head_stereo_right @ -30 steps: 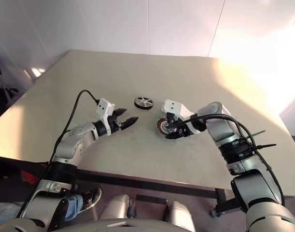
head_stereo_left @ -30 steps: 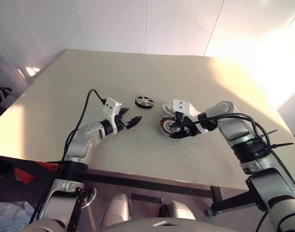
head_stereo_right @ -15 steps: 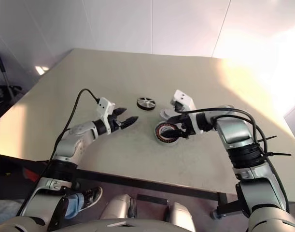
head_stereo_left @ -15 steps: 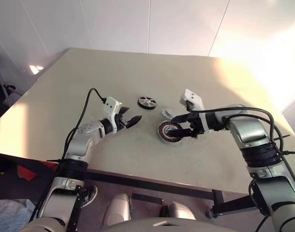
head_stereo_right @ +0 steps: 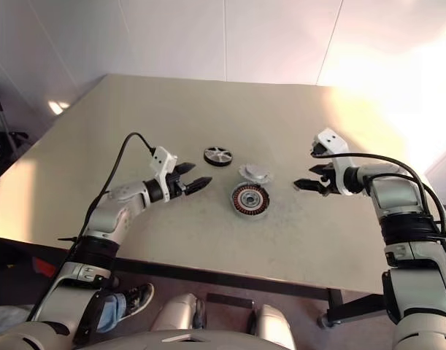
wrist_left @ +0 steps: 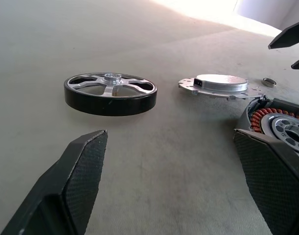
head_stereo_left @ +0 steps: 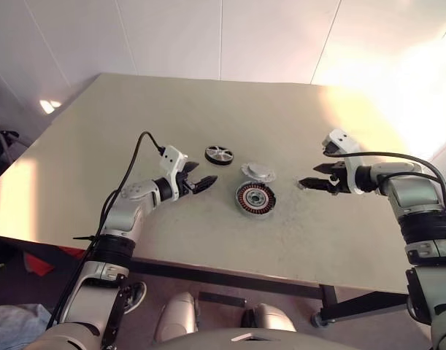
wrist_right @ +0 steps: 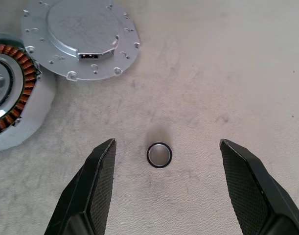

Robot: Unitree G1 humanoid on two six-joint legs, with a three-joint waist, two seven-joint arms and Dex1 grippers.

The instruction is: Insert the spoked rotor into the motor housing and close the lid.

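The table (head_stereo_left: 98,146) carries three parts in a loose cluster about midway between its left and right edges, nearer the front edge than the back. The housing (head_stereo_left: 255,197) lies flat and open at the top, its coppery windings and silvery centre showing, closest of the three to the front edge. The lid (head_stereo_left: 258,172) lies just behind it toward the back edge, very close, though whether they touch cannot be told. The rotor (head_stereo_left: 218,154) lies flat, apart from both, toward the left and back. A small silvery ring (wrist_right: 159,154) sits on the bare top, on the lid's side away from the rotor.

The left gripper (head_stereo_left: 196,182) hovers with its fingers spread and nothing between them, pointing between the rotor and the housing. The right gripper (head_stereo_left: 315,177) is also spread and empty, well to the right of the housing, with the small ring below the gap between its fingers.

Nothing is assembled yet, and the step in hand looks like picking up the small ring. That calls for the right gripper to come down, straddle the ring, close on it, and lift it.
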